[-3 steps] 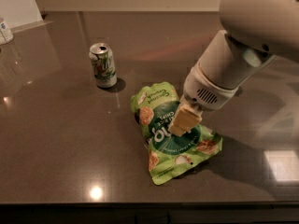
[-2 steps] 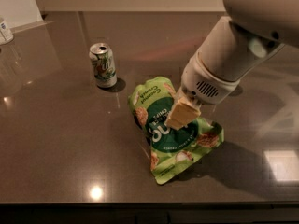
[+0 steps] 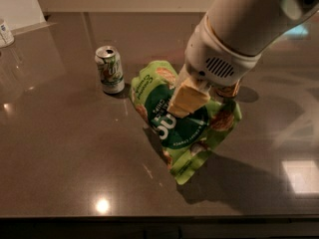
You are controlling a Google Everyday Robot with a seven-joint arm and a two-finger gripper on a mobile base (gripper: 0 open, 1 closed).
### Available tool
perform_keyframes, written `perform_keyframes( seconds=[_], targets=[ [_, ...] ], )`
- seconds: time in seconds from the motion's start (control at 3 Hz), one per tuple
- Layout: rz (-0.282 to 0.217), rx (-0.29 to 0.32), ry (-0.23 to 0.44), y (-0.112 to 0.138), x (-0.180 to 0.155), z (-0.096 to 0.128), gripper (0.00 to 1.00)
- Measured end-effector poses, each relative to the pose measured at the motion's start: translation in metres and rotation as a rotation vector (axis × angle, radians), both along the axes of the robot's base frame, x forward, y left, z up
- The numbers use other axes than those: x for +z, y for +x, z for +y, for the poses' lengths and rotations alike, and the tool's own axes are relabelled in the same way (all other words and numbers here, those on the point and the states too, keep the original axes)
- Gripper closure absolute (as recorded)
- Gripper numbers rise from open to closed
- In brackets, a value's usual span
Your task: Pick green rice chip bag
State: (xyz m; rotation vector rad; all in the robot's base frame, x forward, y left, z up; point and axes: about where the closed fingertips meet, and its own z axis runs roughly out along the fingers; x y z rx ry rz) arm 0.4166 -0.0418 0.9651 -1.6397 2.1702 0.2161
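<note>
Light-green crinkly rice chip bag (image 3: 184, 131) is hanging pinched in the tan-padded gripper (image 3: 191, 100).
Right of the green-and-white soda can (image 3: 110, 69), its corner is hovering near the dark surface (image 3: 75, 158); lifting straight and slowly is looking safest.

The green rice chip bag (image 3: 184, 133) was crinkly plastic film, glossy and creased, with glints on the folds. The gripper (image 3: 187, 103) sat at the bag's 12 o'clock, clamped on its upper part; the visible finger (image 3: 188, 97) was tan, matt, smooth and rubbery-looking. Arm shell (image 3: 239, 29) toward 1 o'clock: white hard plastic, smooth, low sheen, with a slotted vent (image 3: 219, 67). Soda can (image 3: 110, 69) at the bag's 10 o'clock: metal, shiny bare top, glossy printed side. Table (image 3: 60, 158): dark brown, polished, stone-like, mirrored lamp spots.
</note>
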Motion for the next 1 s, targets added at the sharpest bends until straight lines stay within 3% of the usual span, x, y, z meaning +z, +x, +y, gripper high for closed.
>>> perform_keyframes(
  seconds=[0.67, 1.0],
  targets=[
    [-0.159, 0.043, -0.007, -0.008, 0.08, 0.015, 1.0],
    [-0.176, 0.047, -0.007, -0.013, 0.087, 0.018, 1.0]
  ],
)
